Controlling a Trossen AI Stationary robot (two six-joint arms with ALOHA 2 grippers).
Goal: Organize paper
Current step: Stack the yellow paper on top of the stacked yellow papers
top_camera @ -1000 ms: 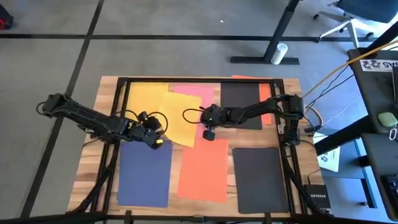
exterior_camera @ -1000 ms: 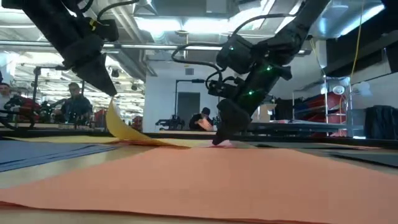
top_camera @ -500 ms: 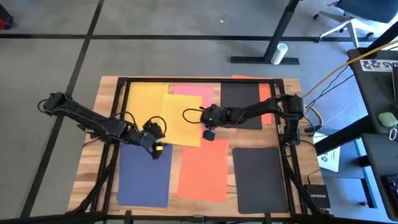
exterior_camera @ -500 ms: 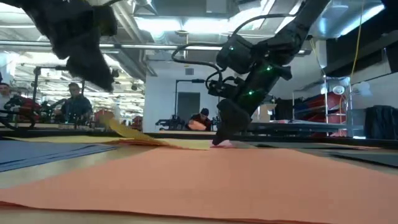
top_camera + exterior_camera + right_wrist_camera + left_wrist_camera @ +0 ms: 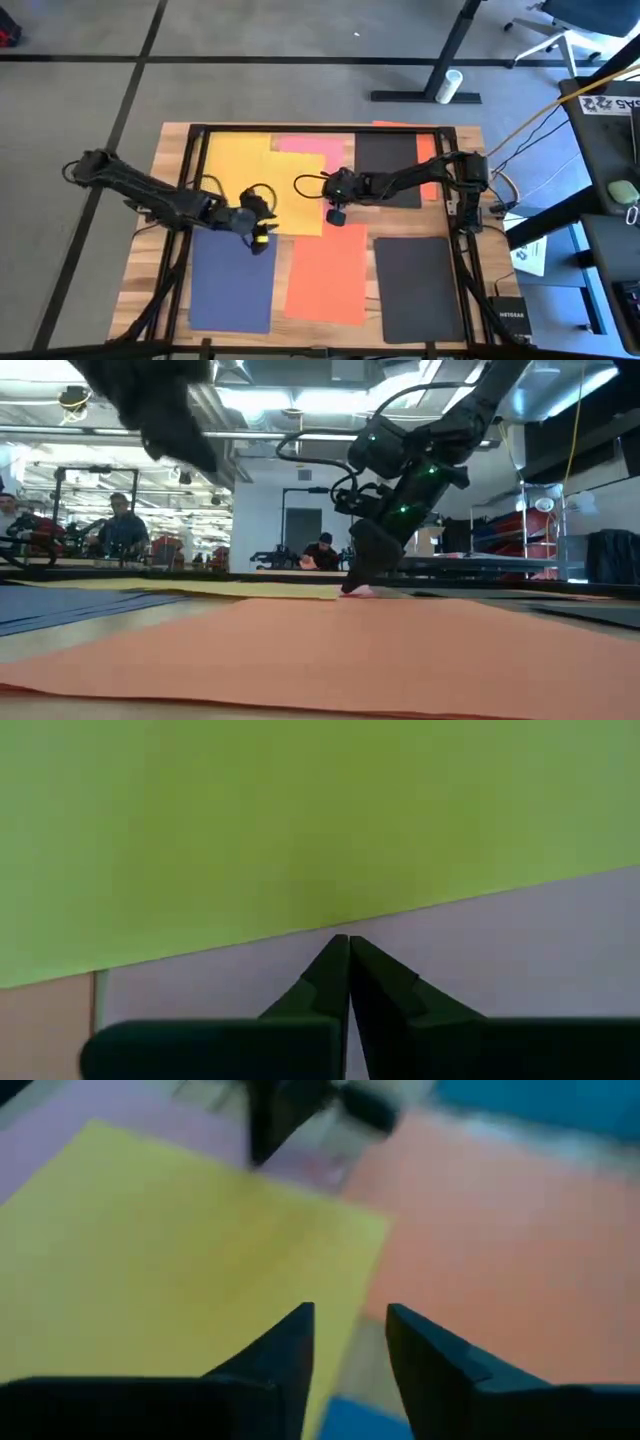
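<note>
Left gripper [image 5: 259, 237] jaws released yellow sheet [image 5: 290, 190], now flat mid-desk; right gripper [image 5: 336, 215] jaws clenched, pinning pink sheet [image 5: 520, 960]

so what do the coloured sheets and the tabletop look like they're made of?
Sheets, e.g. the yellow sheet and orange sheet: thin matte paper by the look, lying flat with sharp edges and no glare. Tabletop: wood or wood laminate, showing brown plank grain at the bare edges; which of the two cannot be told. The right pincer presses down near the yellow sheet's edge, left pincer open above its corner.
</note>
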